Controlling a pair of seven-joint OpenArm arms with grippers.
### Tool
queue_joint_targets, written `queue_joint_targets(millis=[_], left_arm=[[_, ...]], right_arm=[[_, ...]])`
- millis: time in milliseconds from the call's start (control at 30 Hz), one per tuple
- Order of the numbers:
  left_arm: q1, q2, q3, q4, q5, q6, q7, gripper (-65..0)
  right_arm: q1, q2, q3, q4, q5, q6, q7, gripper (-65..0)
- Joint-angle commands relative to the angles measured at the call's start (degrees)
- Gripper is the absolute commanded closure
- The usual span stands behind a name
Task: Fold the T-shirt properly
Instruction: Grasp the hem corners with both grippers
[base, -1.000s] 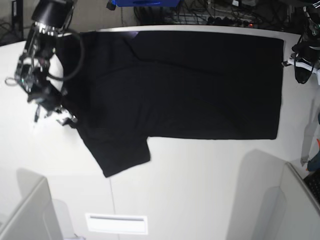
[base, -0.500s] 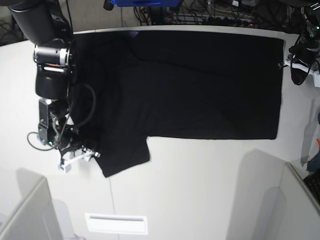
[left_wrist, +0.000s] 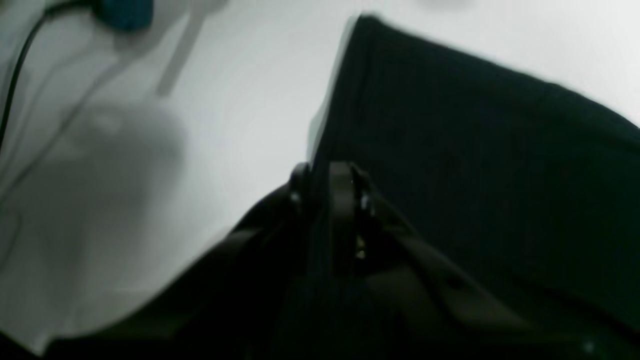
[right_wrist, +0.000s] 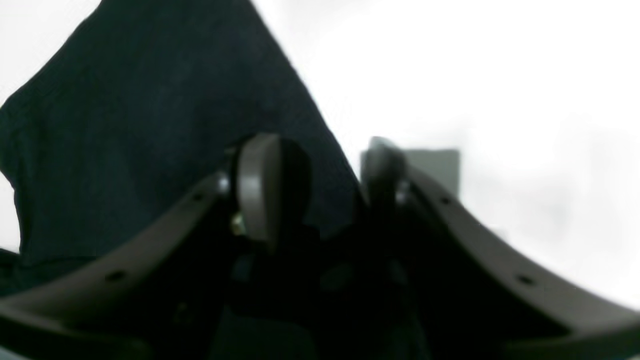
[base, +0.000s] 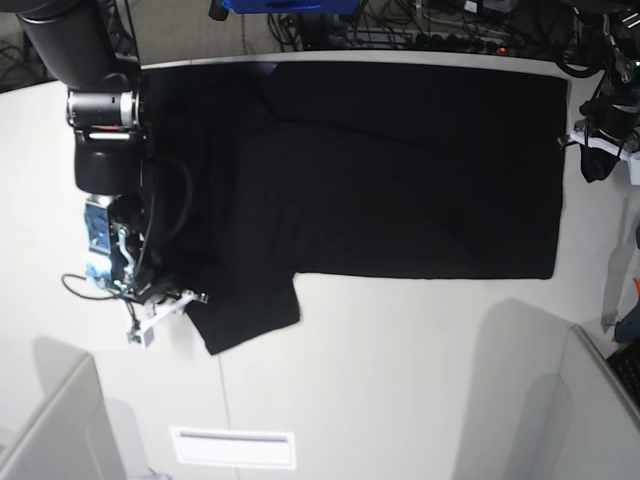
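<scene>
The black T-shirt (base: 400, 170) lies spread flat on the white table (base: 400, 380), with one sleeve (base: 250, 310) pointing to the front left. My right gripper (base: 185, 300) is at that sleeve's outer edge. In the right wrist view it (right_wrist: 320, 185) is open, and the sleeve cloth (right_wrist: 150, 125) runs in between the two fingers. My left gripper (base: 572, 135) hovers at the shirt's far right edge. In the left wrist view its fingers (left_wrist: 340, 190) are almost together, well above the cloth edge (left_wrist: 475, 150). No print shows.
Grey partition panels stand at the front left (base: 50, 420) and front right (base: 590, 400). A white label plate (base: 233, 447) lies near the front edge. Cables and a blue object (base: 290, 5) crowd the back edge behind the shirt.
My right arm has swung from the shirt's upper left edge down to the sleeve, and its gripper now stands at the sleeve's edge. The left gripper has barely shifted.
</scene>
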Motion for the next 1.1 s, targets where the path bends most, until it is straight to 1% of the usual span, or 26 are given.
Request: queue_joint_targets(millis=[0,67,133,167,200,233,300,333,400,433,467,500,567,633,667,700,800,900,967,1067], left_arm=[[-0.91,-1.36,-0.5,0.53,-0.08,0.16,0.71,-7.9],[-3.28,-2.06,-0.41,0.17,-0.08,0.16,4.84,-7.9],[-6.71,-2.23,-0.41,-0.97,-0.08,0.16,9.06,-8.1],[-8.55,-2.23,-0.41,-1.85,0.01,0.16,10.38,-8.2],[-10.84,-2.5,-0.41,-3.52,0.01,0.16,11.61,-8.4],[-13.04,-3.55,-0.06,-5.54,0.01,0.16,12.49,-10.5],[-17.96,-5.49,0.91,-10.2,0.01,0.34,14.16,-19.6],[-20.69,-6.45,1.79,-12.75,0.01,0.34,14.77,-26.0],[-25.43,-9.36,5.31,-17.94,0.01,0.43,14.95,-41.0],[-27.81,-10.41,7.24,-20.92,0.45,0.43,14.86,-46.7],[-30.8,-11.64,9.26,-24.53,1.94,0.52,14.77,-51.0],[-34.58,-12.26,11.2,-28.4,4.67,0.52,14.51,-53.3],[-40.91,-12.26,15.42,-35.78,11.61,0.43,11.34,-52.8],[-46.53,-12.08,20.08,-42.99,19.61,0.16,6.77,-52.3],[-48.55,-11.9,21.57,-45.36,22.07,0.08,5.19,-52.3],[-50.14,-11.82,23.33,-47.65,23.22,0.08,3.78,-52.5],[-54.01,-10.85,25.97,-52.92,23.39,0.08,1.67,-52.5],[-56.29,-10.67,28.78,-57.14,23.57,0.08,1.32,-52.5],[-56.91,-10.59,30.8,-58.9,23.3,0.08,1.32,-52.5],[-56.73,-9.36,31.77,-59.17,23.3,0.08,1.32,-52.5]], right_arm=[[1.09,0.29,0.15,0.22,0.18,-0.09,-1.37,-21.9],[1.09,0.29,0.15,0.22,0.09,-0.09,-1.28,-19.2],[1.09,0.29,0.15,0.22,0.09,-0.09,0.13,-12.0],[1.09,0.29,0.15,0.13,0.09,-0.09,1.45,-7.4],[1.0,0.29,0.24,0.13,0.09,-0.09,2.68,-1.2],[0.56,0.29,0.24,0.13,0.09,-0.18,3.38,0.0],[0.3,0.29,0.33,0.13,0.09,-0.18,3.65,0.0],[0.3,0.29,0.33,0.13,0.09,-0.18,3.65,0.0],[0.21,0.29,0.33,0.13,0.18,-0.18,3.65,0.0],[0.21,0.29,0.33,0.13,0.18,-0.18,3.73,0.0],[0.21,0.2,0.33,0.13,0.18,-0.18,3.73,0.0],[0.21,0.2,0.33,0.13,0.18,-0.18,3.73,0.0],[0.21,0.11,0.24,0.22,0.18,-0.18,3.73,0.0],[0.21,0.02,0.15,0.22,0.18,-0.18,3.73,0.0],[0.21,0.02,0.15,0.22,0.18,-0.18,3.73,0.0],[0.21,0.02,0.15,0.31,0.18,-0.18,3.73,0.0],[0.21,0.02,0.06,0.31,0.18,-0.18,3.73,0.0],[0.3,0.02,0.06,0.4,0.18,-0.18,3.65,0.0],[0.3,0.02,0.24,0.48,0.18,-0.18,3.56,0.0],[0.3,0.11,0.24,0.48,0.18,-0.18,3.65,0.0]])
